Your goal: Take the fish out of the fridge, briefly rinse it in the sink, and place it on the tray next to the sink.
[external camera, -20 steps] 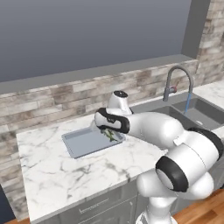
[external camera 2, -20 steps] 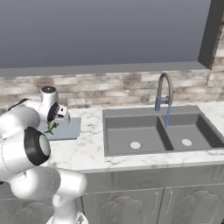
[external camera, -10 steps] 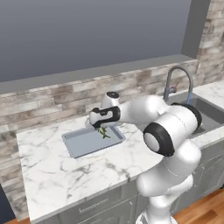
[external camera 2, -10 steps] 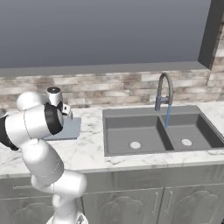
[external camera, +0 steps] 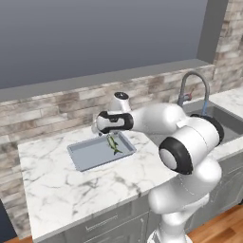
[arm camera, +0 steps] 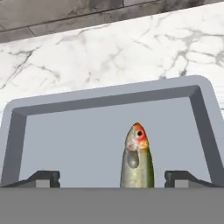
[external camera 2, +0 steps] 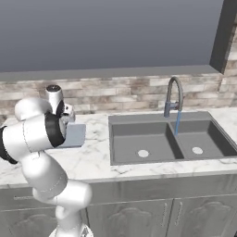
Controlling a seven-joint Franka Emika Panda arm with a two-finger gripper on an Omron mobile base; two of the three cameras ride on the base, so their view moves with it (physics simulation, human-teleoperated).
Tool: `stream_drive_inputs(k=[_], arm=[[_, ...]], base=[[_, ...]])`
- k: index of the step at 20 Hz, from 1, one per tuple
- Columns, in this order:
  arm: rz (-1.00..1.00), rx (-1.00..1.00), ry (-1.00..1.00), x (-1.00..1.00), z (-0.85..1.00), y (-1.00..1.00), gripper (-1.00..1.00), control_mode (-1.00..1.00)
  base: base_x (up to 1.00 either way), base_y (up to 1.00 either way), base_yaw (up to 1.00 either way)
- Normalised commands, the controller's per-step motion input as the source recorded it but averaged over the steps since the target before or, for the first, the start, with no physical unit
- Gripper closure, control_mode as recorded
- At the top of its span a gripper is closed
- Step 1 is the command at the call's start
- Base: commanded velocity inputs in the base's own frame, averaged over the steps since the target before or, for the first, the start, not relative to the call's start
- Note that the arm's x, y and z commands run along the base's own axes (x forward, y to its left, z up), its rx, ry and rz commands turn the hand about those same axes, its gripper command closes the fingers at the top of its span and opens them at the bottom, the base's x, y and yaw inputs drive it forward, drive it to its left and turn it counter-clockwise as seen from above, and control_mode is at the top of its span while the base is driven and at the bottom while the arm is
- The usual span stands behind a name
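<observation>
The fish (arm camera: 138,159), slim and olive-green with a reddish head, is over the blue-grey tray (arm camera: 65,140). It sits between the tips of my gripper (arm camera: 113,178) and touches neither one. The jaws stand wide apart, so the gripper is open. From the left base view, my gripper (external camera: 102,133) hovers just above the tray (external camera: 90,154), and the fish (external camera: 113,144) is tilted over the tray's right half. I cannot tell if the fish rests flat on the tray floor. The sink (external camera 2: 143,139) lies right of the tray (external camera 2: 74,134). The fridge is out of view.
A curved grey faucet (external camera 2: 173,97) stands behind the double-basin sink, and a thin blue stream falls from its spout. A stone-tile backsplash runs along the back of the marble counter (external camera: 71,190). My own arm hides most of the tray in the right base view.
The gripper has opened and let go of the fish, which is now over the tray between the parted fingers. The arm's elbow has swung forward and to the right.
</observation>
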Motion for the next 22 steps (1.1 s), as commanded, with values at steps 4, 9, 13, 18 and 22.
stream_drive_inputs(k=[4, 9, 13, 18, 22], arm=[[0.0, 0.0, -0.16, -0.31, 0.85, 0.0, -1.0, -1.0], [-0.01, 0.0, -0.16, -0.48, 0.76, -0.06, -1.0, -1.0], [0.0, 0.0, -0.33, -1.0, 1.0, -0.28, -1.0, -1.0], [0.0, 0.01, -0.52, -1.0, 1.0, -0.55, -1.0, -1.0], [0.0, 0.11, -0.54, -1.0, 0.89, -0.83, -1.0, -1.0]], base=[[0.0, 0.0, 0.0], [0.0, 0.0, 0.0], [0.0, 0.0, 0.0], [0.0, 0.0, 0.0], [0.0, 0.0, 0.0]])
